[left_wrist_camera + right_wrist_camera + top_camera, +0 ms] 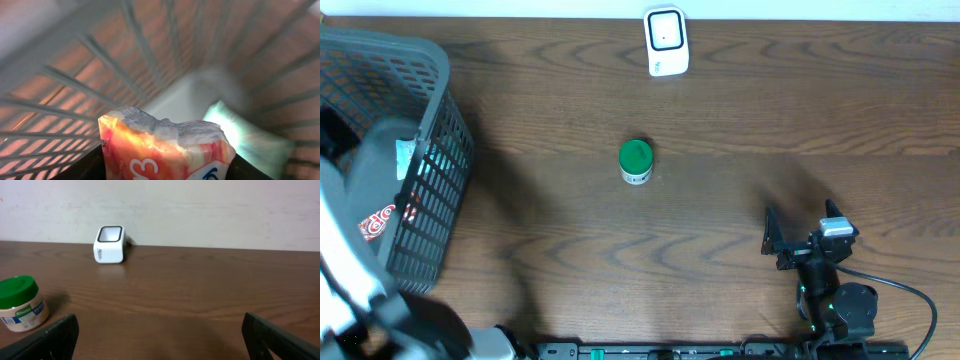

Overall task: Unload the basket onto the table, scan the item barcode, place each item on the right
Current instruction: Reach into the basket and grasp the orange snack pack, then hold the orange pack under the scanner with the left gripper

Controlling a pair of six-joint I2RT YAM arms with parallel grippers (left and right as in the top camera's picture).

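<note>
Left gripper (165, 172) pinched orange-red crinkly plastic snack packet (160, 145) inside grey plastic mesh basket (432, 130), right gripper (162, 340) spread idle over brown wooden counter (720, 260), white box scanner (667, 42) far off, scan not yet done.

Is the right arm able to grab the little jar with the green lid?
Probably yes. Only bare brown wooden table lies between the right gripper and the small green-lidded jar, and its jaws stand open.
</note>
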